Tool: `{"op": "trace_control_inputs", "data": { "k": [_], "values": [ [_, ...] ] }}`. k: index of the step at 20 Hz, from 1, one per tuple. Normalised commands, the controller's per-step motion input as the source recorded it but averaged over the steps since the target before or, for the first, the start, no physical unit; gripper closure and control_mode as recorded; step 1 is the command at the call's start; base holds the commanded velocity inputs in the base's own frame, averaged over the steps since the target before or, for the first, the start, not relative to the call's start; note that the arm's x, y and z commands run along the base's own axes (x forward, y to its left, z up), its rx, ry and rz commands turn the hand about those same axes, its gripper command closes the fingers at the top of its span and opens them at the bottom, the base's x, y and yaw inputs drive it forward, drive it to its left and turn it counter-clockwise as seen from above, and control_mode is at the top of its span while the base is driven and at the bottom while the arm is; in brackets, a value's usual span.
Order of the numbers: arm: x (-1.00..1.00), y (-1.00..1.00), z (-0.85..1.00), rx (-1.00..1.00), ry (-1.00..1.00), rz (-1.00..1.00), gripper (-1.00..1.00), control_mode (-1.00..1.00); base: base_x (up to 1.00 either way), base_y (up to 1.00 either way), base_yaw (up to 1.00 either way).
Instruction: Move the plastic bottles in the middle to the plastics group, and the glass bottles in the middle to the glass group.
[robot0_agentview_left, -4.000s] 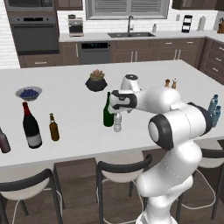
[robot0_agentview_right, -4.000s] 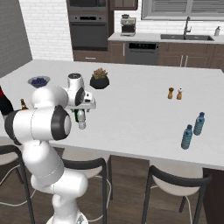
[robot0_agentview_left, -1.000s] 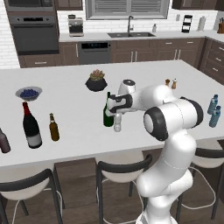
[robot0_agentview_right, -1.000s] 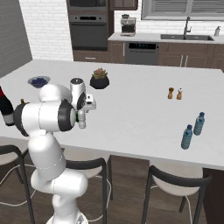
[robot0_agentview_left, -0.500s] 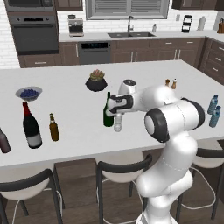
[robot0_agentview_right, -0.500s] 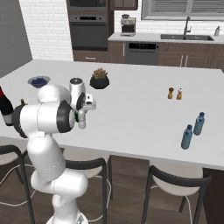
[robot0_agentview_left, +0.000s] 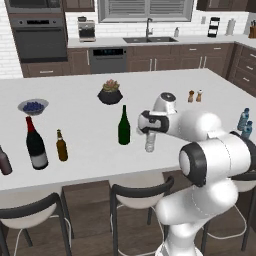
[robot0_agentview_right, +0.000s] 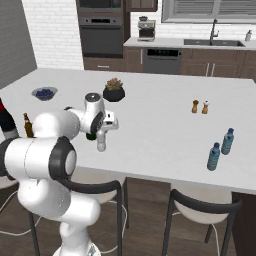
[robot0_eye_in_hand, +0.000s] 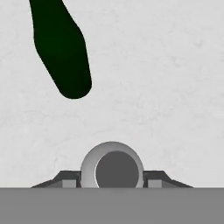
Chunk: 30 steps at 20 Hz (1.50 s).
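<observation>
I have the white tabletop (robot0_agentview_left: 75, 150) spread wide in front of me, smooth and faintly mottled like stone. On its left side stands the black wine bottle (robot0_agentview_left: 36, 145) with red foil on its neck, tall and glossy, with the small amber beer bottle (robot0_agentview_left: 61, 146) just beside it and a short dark brown bottle (robot0_agentview_left: 4, 161) at the edge of my left base view. Nearer the middle is the slim dark green wine bottle (robot0_agentview_left: 124, 126), upright, its glass almost opaque.

The clear plastic bottle (robot0_agentview_left: 149, 141) hangs upright just to the right of the green one, held by the fingers (robot0_eye_in_hand: 112, 186). In the hand view I look straight down its long axis: its round greyish cap sits between the 2 dark tips, which flank it on either side. They are gripping it, not only bracketing it.

The 2 blue-tinted plastic bottles (robot0_agentview_right: 220, 148) wait close together, at the far right end, so I judge the carry goes right.
</observation>
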Motion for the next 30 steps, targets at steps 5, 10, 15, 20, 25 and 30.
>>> {"op": "trace_control_inputs", "data": {
  "k": [5,10,15,20,25,30],
  "values": [
    [-0.02,-0.99,0.51,0.00,0.06,-0.15,1.00,-1.00,0.00,0.00,0.00],
    [0.00,-1.00,0.44,0.00,0.15,-0.20,1.00,-1.00,0.00,0.00,0.00],
    [0.00,-1.00,0.11,0.00,0.09,-0.22,1.00,-1.00,0.00,0.00,0.00],
    [-0.04,-0.94,-0.12,0.00,0.00,-0.21,1.00,-1.00,0.00,0.00,0.00],
    [-0.03,-0.82,-0.15,0.00,0.00,-0.19,1.00,-1.00,0.00,0.00,0.00],
    [0.00,-0.84,0.00,0.00,-0.01,-0.21,1.00,-1.00,0.00,0.00,0.00]
  ]
}}
